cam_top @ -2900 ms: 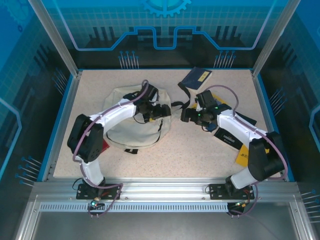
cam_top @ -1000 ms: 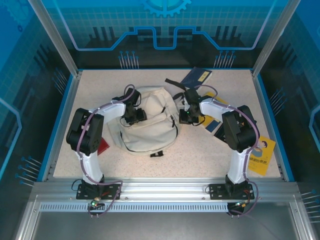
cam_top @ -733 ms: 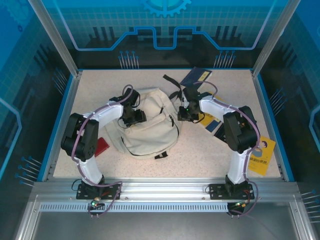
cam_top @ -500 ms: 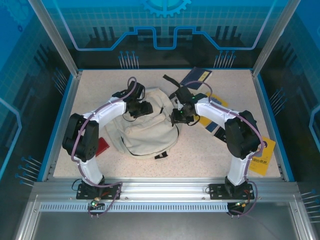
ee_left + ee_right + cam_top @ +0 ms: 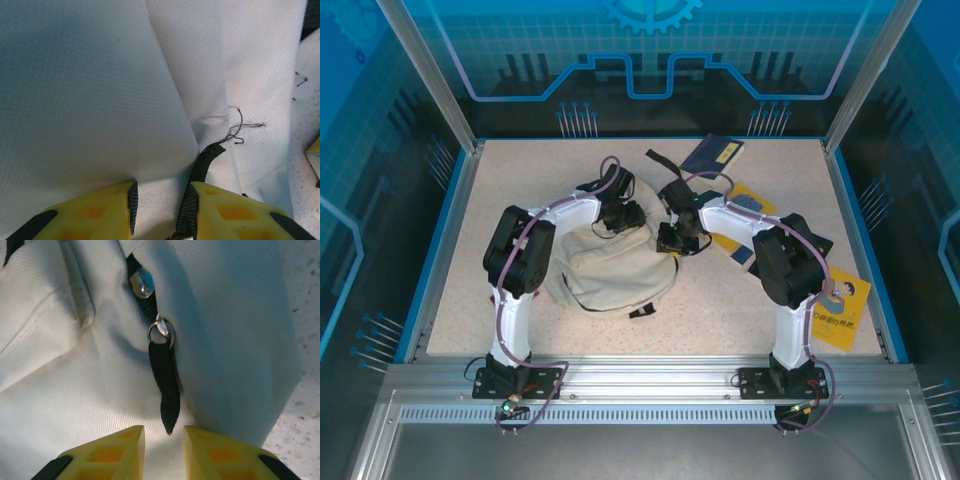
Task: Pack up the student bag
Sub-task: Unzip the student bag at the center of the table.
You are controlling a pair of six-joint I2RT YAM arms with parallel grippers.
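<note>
The student bag (image 5: 610, 270) lies mid-table, a cream fabric backpack with black straps. My left gripper (image 5: 625, 218) sits on its upper edge. In the left wrist view that gripper (image 5: 161, 187) has cream fabric filling its gap, and a frayed black strap (image 5: 202, 165) runs down against the right pad. My right gripper (image 5: 672, 240) is at the bag's right side. In the right wrist view it (image 5: 164, 432) stands slightly open. The tip of the black zipper pull (image 5: 165, 375) hangs just between the yellow fingertips (image 5: 117, 445) without touching them.
A dark blue book (image 5: 712, 153) lies at the back of the table. A yellow book (image 5: 845, 300) lies at the right, and another yellow one (image 5: 745, 205) lies under the right arm. A loose black strap (image 5: 665, 160) trails behind the bag. Blue walls ring the speckled table (image 5: 720, 310).
My left gripper came down onto the bag's top and its jaws narrowed. My right gripper moved down-left onto the bag's side and went from wide open to slightly open.
</note>
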